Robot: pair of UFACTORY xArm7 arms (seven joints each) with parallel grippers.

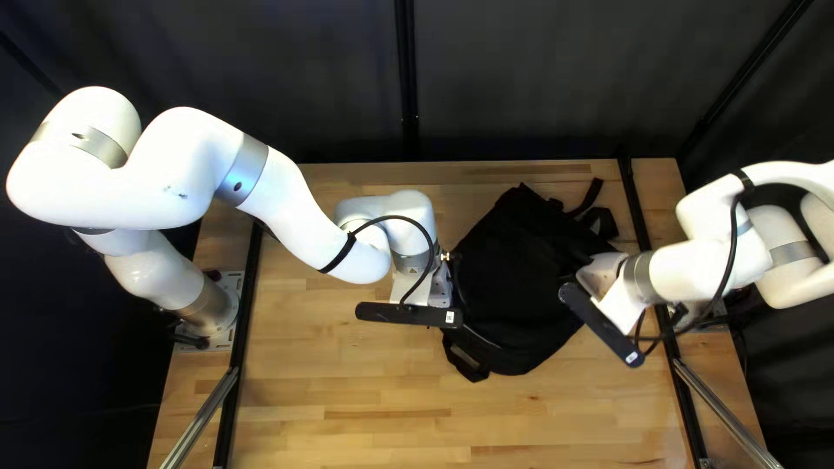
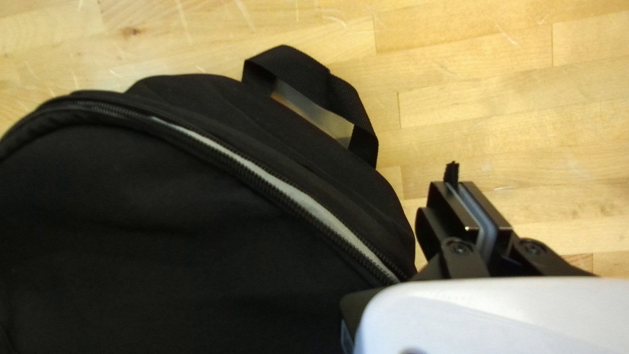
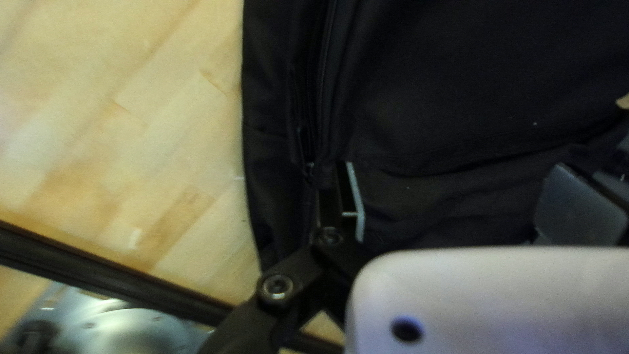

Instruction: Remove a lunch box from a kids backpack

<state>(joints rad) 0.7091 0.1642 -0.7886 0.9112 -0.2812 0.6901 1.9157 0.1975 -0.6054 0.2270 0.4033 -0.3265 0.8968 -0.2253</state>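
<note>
Evidently, backpack (image 1: 521,278) only partly unzipped, lunch box out of sight

The black backpack lies on the worktop (image 1: 347,399), right of centre in the top left view, between the robot's two arms. The lunch box shows in no view; presumably it sits inside the bag.

Beside the carry loop (image 2: 295,65), a long curved zipper (image 2: 216,154) has a narrow gap along part of its run, and a pale grey strip (image 2: 301,200) shows through. Whether that is lining or contents cannot be told. The flap lies flat, not folded back, so the task looks to be in its early stage, with unzipping the step in hand.

The left pincer (image 2: 457,187) has its fingers nearly together, clamped on a short black tab (image 2: 451,172), probably the zipper pull. The right pincer (image 3: 452,172) stands with its fingers wide apart over the bag's cloth; whether it presses on the cloth is unclear.

Left to do, by the look of it: open the zipper far enough, lift the flap, grip the lunch box and draw it clear. The next pull likely calls for the right pincer to steady the bag, as loose fabric could bunch or drag along.
</note>
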